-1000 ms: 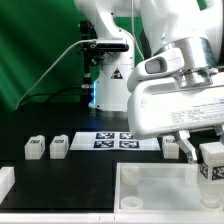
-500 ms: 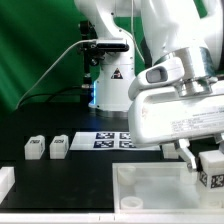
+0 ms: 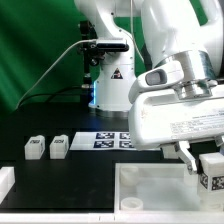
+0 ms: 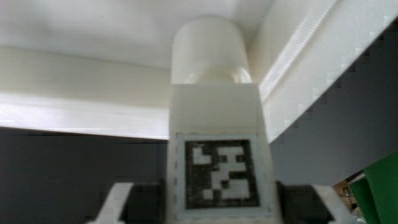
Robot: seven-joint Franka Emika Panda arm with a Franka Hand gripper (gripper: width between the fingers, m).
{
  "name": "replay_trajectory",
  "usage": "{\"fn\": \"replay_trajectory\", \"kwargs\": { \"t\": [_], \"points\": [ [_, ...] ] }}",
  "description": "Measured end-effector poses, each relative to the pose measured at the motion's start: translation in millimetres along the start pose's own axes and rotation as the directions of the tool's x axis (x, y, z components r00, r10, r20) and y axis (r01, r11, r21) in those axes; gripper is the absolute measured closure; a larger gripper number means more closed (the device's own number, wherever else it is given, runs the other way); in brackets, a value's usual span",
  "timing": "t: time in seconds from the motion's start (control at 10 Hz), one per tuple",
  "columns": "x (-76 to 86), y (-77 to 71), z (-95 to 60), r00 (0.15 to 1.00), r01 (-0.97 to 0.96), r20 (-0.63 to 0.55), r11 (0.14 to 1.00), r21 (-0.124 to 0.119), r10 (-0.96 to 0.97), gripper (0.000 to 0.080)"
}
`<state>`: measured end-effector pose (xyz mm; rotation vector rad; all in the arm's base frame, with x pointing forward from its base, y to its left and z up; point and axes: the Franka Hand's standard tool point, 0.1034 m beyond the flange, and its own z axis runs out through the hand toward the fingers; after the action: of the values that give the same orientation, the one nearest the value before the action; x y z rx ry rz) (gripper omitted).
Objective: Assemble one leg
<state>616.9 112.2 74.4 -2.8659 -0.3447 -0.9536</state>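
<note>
My gripper (image 3: 208,162) is shut on a white leg (image 3: 212,170) with a black-and-white tag on its face, holding it over the right part of the large white tray-like piece (image 3: 150,190). In the wrist view the held leg (image 4: 221,130) fills the middle, its rounded end pointing away toward the white tray's rim (image 4: 71,85), with a finger (image 4: 121,205) on each side. Two more legs (image 3: 34,148) (image 3: 59,147) lie on the black table at the exterior view's left. Another leg (image 3: 170,146) shows partly behind my gripper.
The marker board (image 3: 115,140) lies flat on the table behind the tray. The robot base (image 3: 108,75) stands at the back with a cable. A white object (image 3: 4,182) sits at the exterior view's lower left edge.
My gripper has moved slightly lower with the leg held in it.
</note>
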Motion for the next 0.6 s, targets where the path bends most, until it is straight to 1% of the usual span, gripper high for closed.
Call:
{"fn": "replay_trajectory", "kwargs": {
  "t": [0.1, 0.2, 0.3, 0.4, 0.5, 0.6],
  "points": [
    [0.0, 0.0, 0.0, 1.000, 0.000, 0.000, 1.000, 0.000, 0.000, 0.0417],
    [0.0, 0.0, 0.0, 1.000, 0.000, 0.000, 1.000, 0.000, 0.000, 0.0277],
    [0.0, 0.0, 0.0, 1.000, 0.000, 0.000, 1.000, 0.000, 0.000, 0.0190],
    [0.0, 0.0, 0.0, 1.000, 0.000, 0.000, 1.000, 0.000, 0.000, 0.0190],
    [0.0, 0.0, 0.0, 1.000, 0.000, 0.000, 1.000, 0.000, 0.000, 0.0158],
    [0.0, 0.0, 0.0, 1.000, 0.000, 0.000, 1.000, 0.000, 0.000, 0.0152]
  ]
}}
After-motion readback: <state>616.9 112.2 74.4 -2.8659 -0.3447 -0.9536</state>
